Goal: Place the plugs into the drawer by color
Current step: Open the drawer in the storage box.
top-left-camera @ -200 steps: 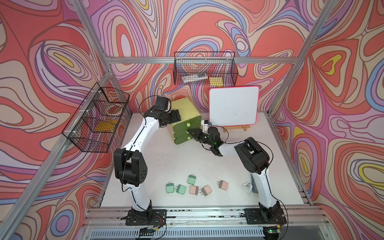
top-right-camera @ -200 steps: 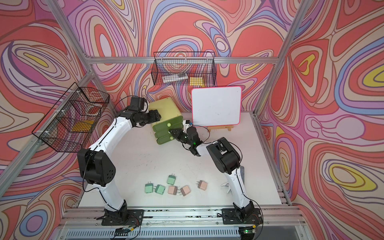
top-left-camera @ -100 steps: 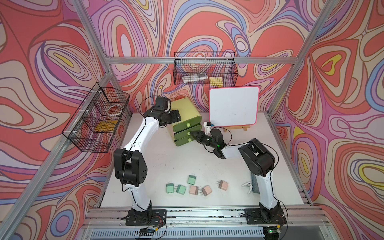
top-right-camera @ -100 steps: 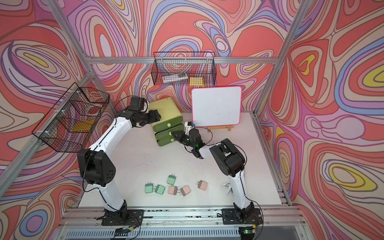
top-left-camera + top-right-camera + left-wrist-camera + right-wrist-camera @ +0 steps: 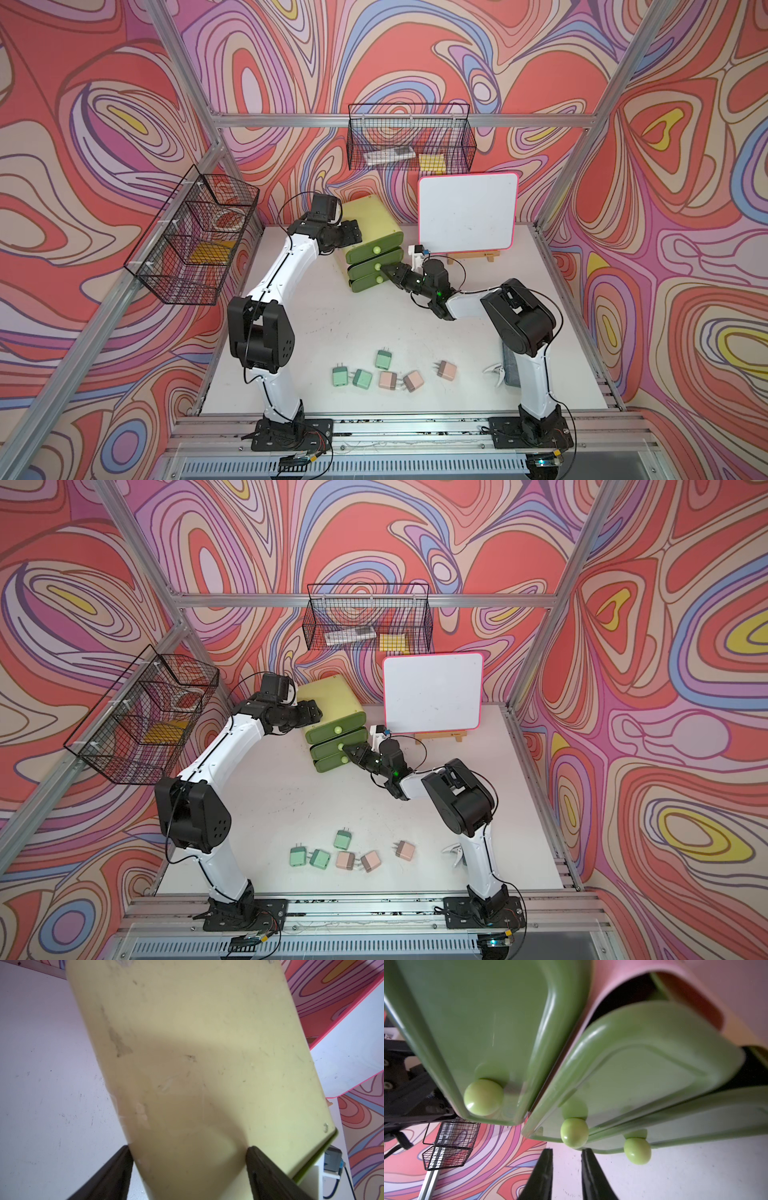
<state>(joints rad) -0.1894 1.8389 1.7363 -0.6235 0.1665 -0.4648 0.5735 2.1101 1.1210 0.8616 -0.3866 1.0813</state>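
Right hand [image 5: 566, 1151] fronts three knobs [image 5: 574, 1132]; six plugs [image 5: 363, 378] (three green) lie loose.

Just ahead of the right gripper [image 5: 566, 1151], its tips narrowly parted, sits the middle knob [image 5: 574, 1132], with only a sliver of clear air between. The bottom knob [image 5: 637, 1150] crowds one side of the tips and the top drawer front [image 5: 477, 1022] looms on the other. The whiteboard [image 5: 467, 216] stands close beside its wrist. Beneath its arm the table [image 5: 365, 324] lies open. The left gripper [image 5: 351, 235] is open over the drawer chest [image 5: 372, 220], blocking the far side.
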